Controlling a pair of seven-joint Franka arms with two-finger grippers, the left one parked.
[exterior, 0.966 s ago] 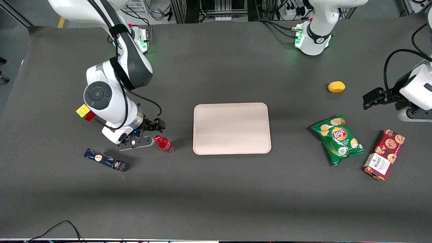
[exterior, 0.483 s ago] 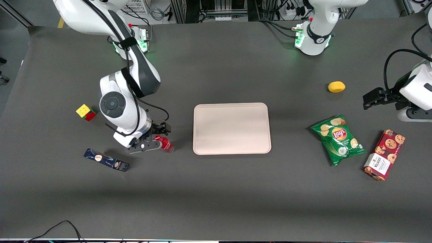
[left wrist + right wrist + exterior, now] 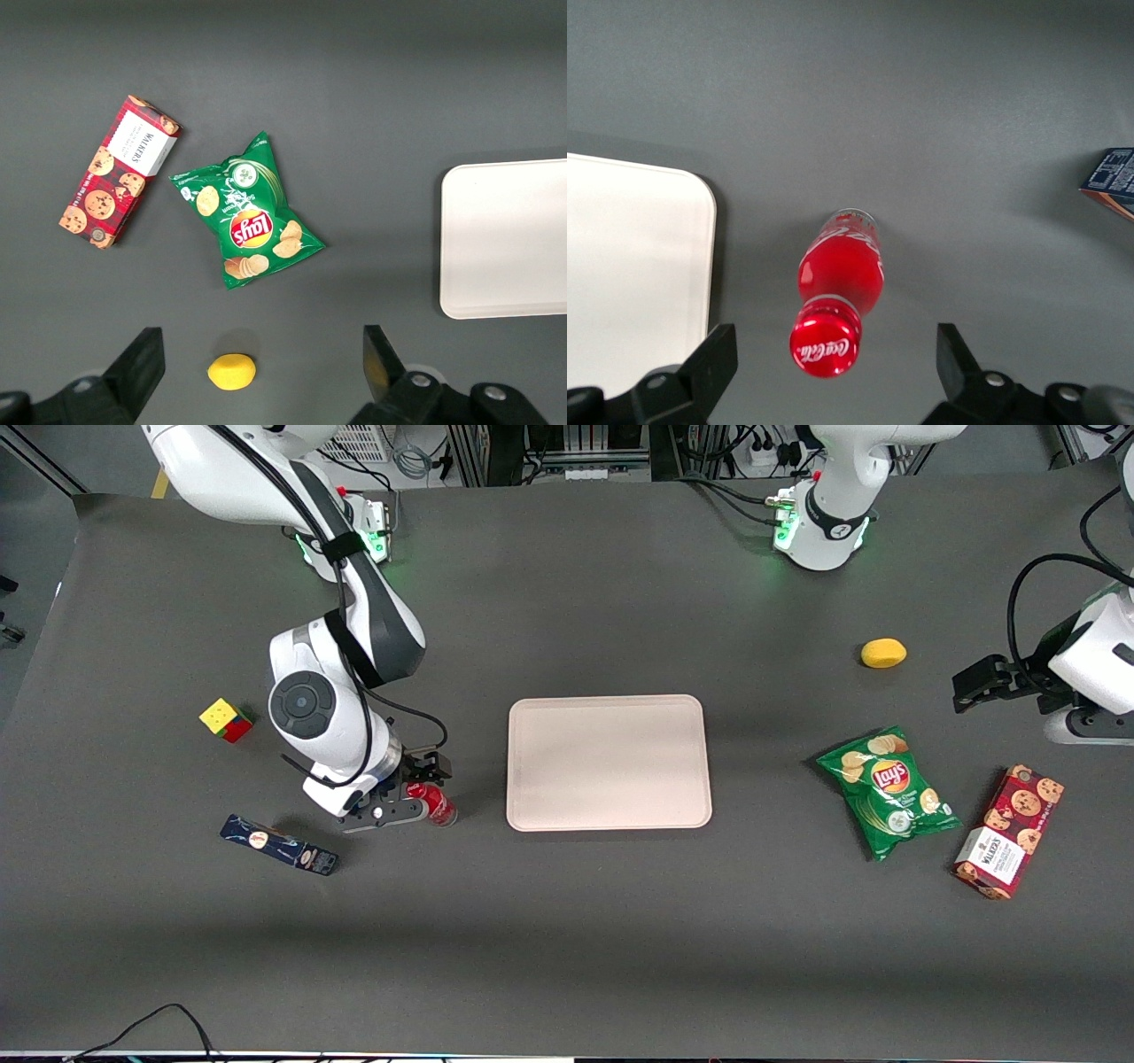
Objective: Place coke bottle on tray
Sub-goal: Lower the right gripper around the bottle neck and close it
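The small red coke bottle (image 3: 437, 806) stands upright on the dark table, beside the tray on the working arm's side. In the right wrist view the coke bottle (image 3: 837, 292) shows from above, red cap up. My right gripper (image 3: 416, 790) hangs directly over the bottle, partly covering it. The gripper (image 3: 833, 363) is open, one finger (image 3: 719, 359) on each side of the cap, not touching it. The pale pinkish-beige tray (image 3: 609, 762) lies flat at the table's middle, with nothing on it; its rounded corner (image 3: 638, 266) shows in the right wrist view.
A dark blue box (image 3: 279, 845) lies nearer the front camera than the gripper, with its corner (image 3: 1112, 181) in the right wrist view. A colour cube (image 3: 225, 719) sits beside the arm. A green chip bag (image 3: 887, 791), cookie box (image 3: 1009, 831) and a yellow lemon-like object (image 3: 883, 653) lie toward the parked arm's end.
My right gripper moved down over the bottle, with hardly any sideways movement. The bottle and tray have not moved.
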